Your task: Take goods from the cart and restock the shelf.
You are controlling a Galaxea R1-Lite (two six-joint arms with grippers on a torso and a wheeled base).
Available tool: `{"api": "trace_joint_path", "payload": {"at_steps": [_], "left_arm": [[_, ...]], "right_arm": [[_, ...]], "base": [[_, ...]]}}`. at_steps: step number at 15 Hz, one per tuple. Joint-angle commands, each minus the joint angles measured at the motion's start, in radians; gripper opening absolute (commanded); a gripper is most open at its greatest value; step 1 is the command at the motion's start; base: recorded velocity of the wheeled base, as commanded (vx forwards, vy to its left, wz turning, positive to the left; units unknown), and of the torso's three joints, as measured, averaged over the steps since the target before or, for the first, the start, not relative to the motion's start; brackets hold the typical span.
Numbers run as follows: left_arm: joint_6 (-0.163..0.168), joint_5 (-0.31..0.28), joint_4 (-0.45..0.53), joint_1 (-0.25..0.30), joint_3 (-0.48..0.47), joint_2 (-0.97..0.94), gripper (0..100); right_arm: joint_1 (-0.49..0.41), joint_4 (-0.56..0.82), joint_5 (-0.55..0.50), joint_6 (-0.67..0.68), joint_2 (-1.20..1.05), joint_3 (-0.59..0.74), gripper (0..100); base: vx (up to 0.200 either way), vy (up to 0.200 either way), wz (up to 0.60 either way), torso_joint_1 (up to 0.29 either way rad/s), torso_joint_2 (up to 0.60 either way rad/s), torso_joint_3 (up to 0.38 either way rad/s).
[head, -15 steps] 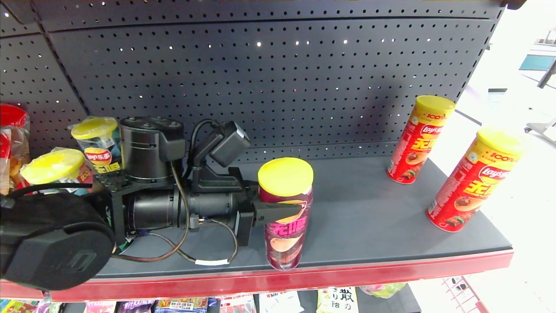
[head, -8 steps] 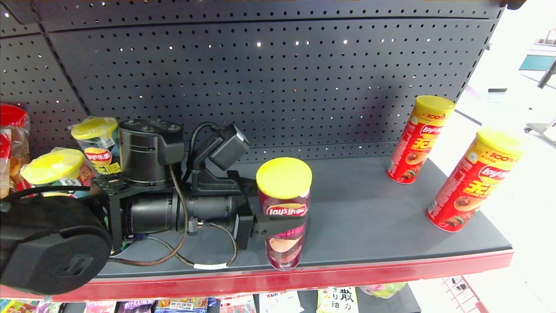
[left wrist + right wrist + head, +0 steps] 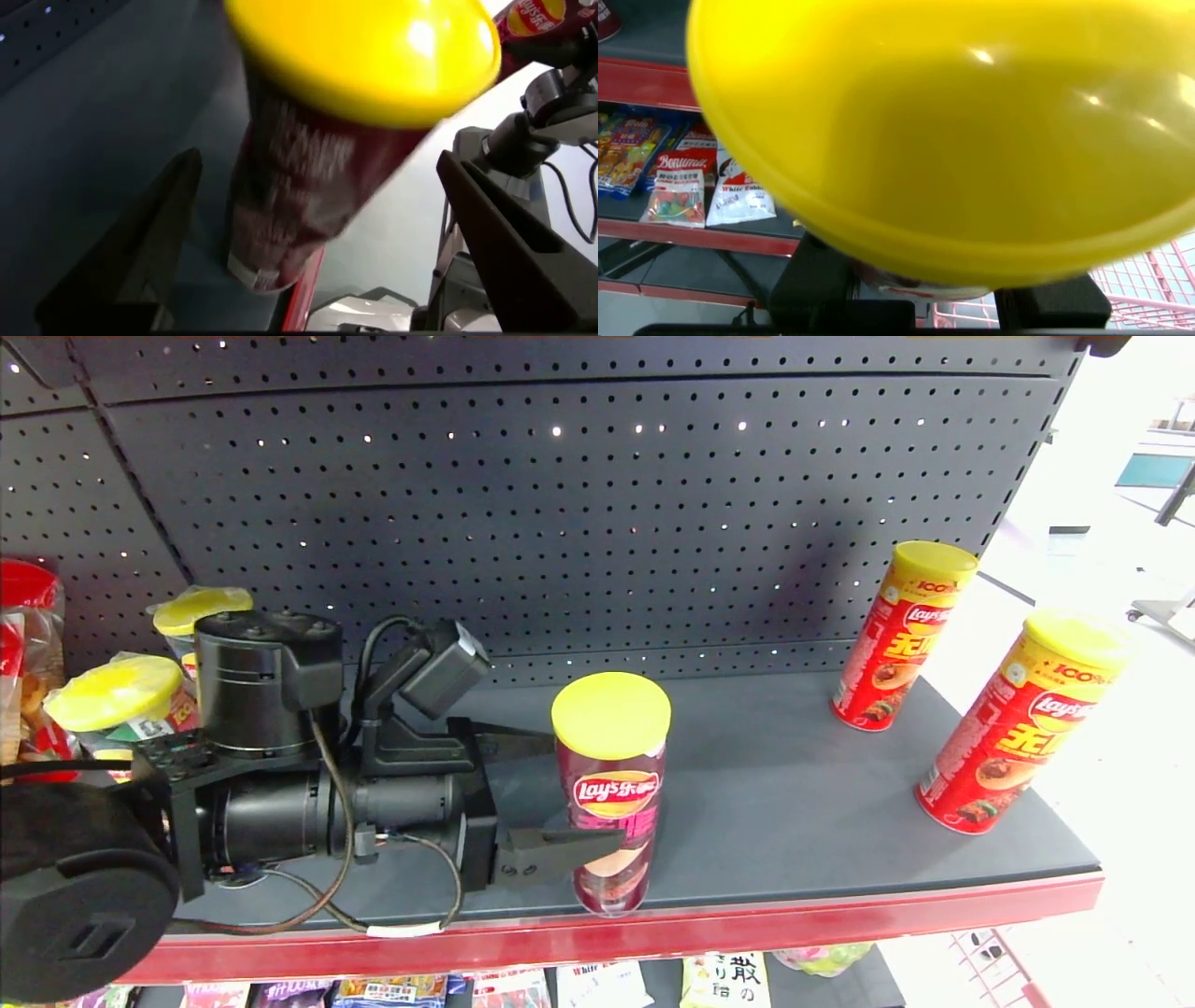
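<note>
1. At the left end of the shelf, the rear yellow-lidded can is mostly hidden behind the left arm.
2. A red-topped pack is cut by the picture's edge.
3. From the left wrist, the maroon can is blurred, its print unreadable.
4. The second can has its yellow lid overrunning the frame, hiding the body beneath.

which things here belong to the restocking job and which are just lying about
Job: maroon chip can on the shelf, flanked by the open left gripper; yellow-lidded can in the right gripper.
Lying about: two red chip cans; wrapped yellow-lidded cans; snack packets below.
</note>
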Motion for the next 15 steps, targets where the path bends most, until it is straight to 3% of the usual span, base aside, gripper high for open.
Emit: {"api": "trace_joint_path", "payload": {"at_steps": [1, 3, 7, 9, 12, 15], "left_arm": [[0.0, -0.006, 0.002, 0.028, 0.047, -0.071, 100], [-0.001, -0.006, 0.002, 0.028, 0.07, -0.103, 100], [-0.003, 0.002, 0.002, 0.039, 0.215, -0.221, 100], [-0.001, 0.006, 0.002, 0.039, 0.263, -0.27, 100], [0.006, 0.143, 0.002, 0.034, 0.324, -0.345, 100], [0.005, 0.195, 0.003, 0.031, 0.341, -0.38, 100]], "right_arm": [[0.007, -0.002, 0.007, -0.001, 0.032, -0.013, 0], [0.008, -0.009, 0.01, -0.002, 0.103, -0.051, 0], [0.016, -0.006, 0.13, -0.004, 0.41, -0.294, 0], [0.03, -0.009, 0.165, -0.015, 0.506, -0.344, 0], [0.163, -0.011, 0.176, -0.026, 0.669, -0.464, 0], [0.218, -0.016, 0.174, -0.029, 0.839, -0.576, 0]], "base": [[0.0, 0.0, 0.0, 0.0, 0.0, 0.0], [0.0, 0.0, 0.0, 0.0, 0.0, 0.0], [0.0, 0.0, 0.0, 0.0, 0.0, 0.0], [0.0, 0.0, 0.0, 0.0, 0.0, 0.0], [0.0, 0.0, 0.0, 0.0, 0.0, 0.0], [0.0, 0.0, 0.0, 0.0, 0.0, 0.0]]}}
